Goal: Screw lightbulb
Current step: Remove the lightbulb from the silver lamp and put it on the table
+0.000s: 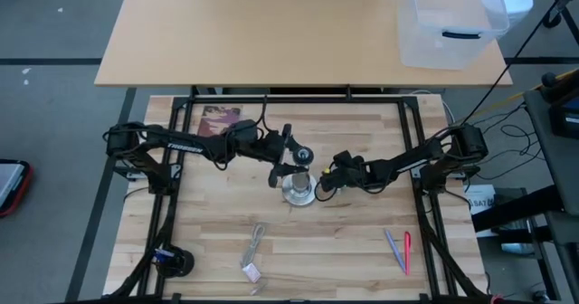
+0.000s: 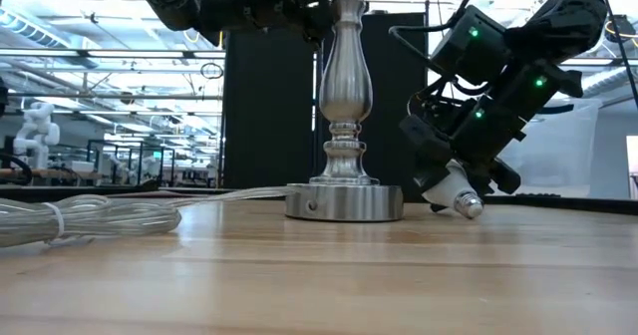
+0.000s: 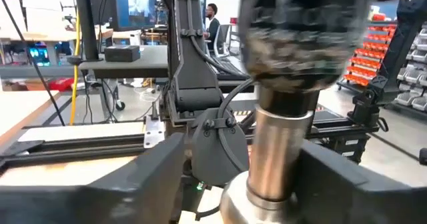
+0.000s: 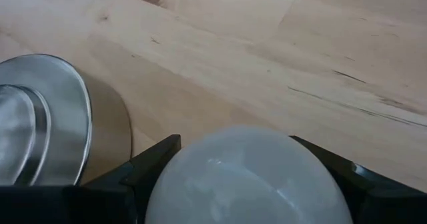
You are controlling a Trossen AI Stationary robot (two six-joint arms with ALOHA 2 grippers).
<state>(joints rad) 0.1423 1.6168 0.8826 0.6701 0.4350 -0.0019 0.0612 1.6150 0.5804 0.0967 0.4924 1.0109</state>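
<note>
- We see the right gripper (image 2: 451,180) clamped on the lightbulb (image 2: 451,192), low beside the lamp stand (image 2: 344,126) near the table (image 1: 353,241) centre, base tilted downward.
- Our left gripper (image 1: 288,164) is open around the stand's post, seemingly to steady it for screwing.

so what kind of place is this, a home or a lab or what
Most likely a robotics lab or workshop. Behind the wooden table are long rows of ceiling lights and a white robot arm, and the left wrist view shows red parts bins and workbenches.
</note>
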